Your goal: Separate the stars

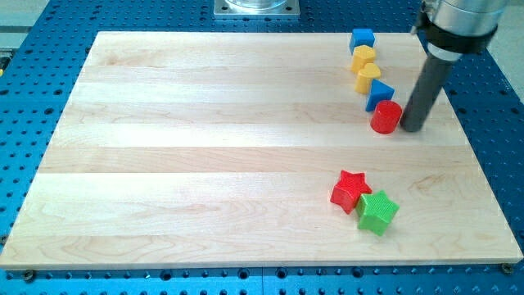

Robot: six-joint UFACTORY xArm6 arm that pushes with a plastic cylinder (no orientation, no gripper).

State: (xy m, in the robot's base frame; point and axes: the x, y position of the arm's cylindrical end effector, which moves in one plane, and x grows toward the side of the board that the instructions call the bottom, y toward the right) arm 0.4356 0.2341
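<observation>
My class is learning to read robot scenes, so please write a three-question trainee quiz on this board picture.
1. True or false: the red star and the green star touch each other.
2. Which block is nearest my tip? A) blue cube B) red cylinder C) green star
3. Fill in: the two stars lie toward the view's ______ of the wooden board.

Key: 1 true; 2 B, the tip stands just to the view's right of it; 3 bottom right.

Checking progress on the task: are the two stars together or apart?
Together: the red star touches the green star. My tip is beside the red cylinder.
</observation>
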